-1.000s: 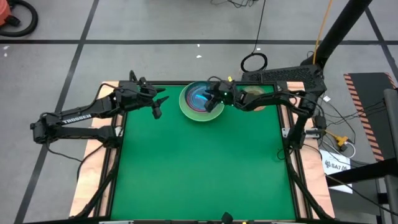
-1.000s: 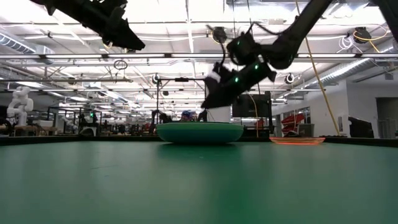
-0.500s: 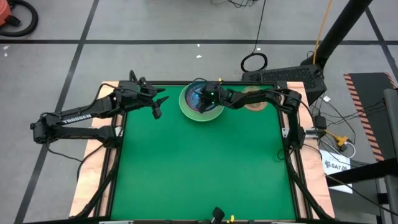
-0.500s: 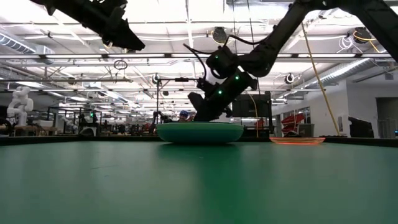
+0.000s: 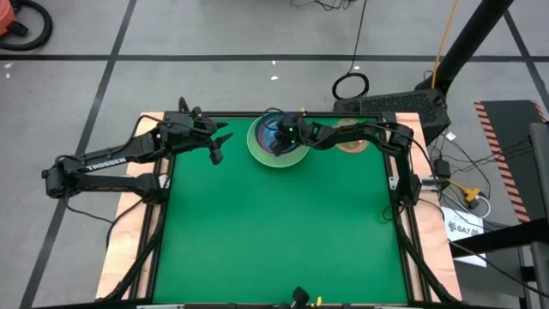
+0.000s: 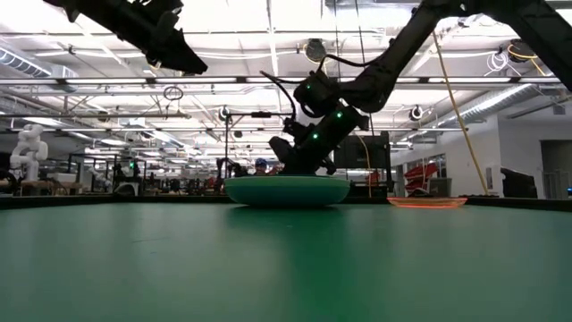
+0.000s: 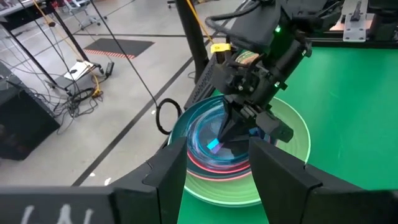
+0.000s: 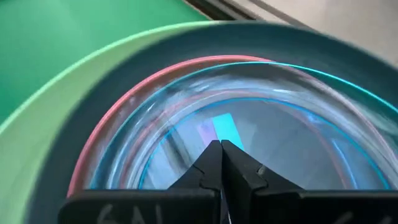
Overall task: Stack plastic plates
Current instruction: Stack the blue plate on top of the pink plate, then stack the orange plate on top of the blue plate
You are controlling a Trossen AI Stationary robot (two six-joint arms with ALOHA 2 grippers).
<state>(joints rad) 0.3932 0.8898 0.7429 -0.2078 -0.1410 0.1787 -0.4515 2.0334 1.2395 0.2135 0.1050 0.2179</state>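
Observation:
A nested stack of plastic plates [image 5: 264,148] sits on the green mat near the table's far edge. From the outside in, it is a light green plate [image 7: 292,143], a dark teal one [image 8: 81,137], a pink one [image 8: 118,118] and a translucent blue one [image 8: 280,124]. My right gripper [image 5: 280,137] is shut and reaches in from the right, tips down over the blue plate's middle. My left gripper [image 5: 219,148] hangs open above the mat, left of the stack, holding nothing. An orange translucent plate [image 5: 350,142] lies flat on the mat under my right arm. My right gripper has its shut fingertips [image 8: 214,155] low inside the stack at the blue plate's floor [image 7: 213,146]. They slant down from the table's right side. I cannot tell whether the tips touch the floor. Nothing is between the fingers.
The stack and the orange plate [image 6: 427,202] sit close to the far edge of the mat [image 5: 283,223], which stretches toward the near edge. A wooden border [image 5: 129,206] frames it. Cables and a black stand [image 5: 390,103] lie beyond the far right corner.
My right gripper has moved toward the table's left, from the stack's right rim to over its middle. It has dipped down into the plates and its fingers have come together. The stack has stayed in place.

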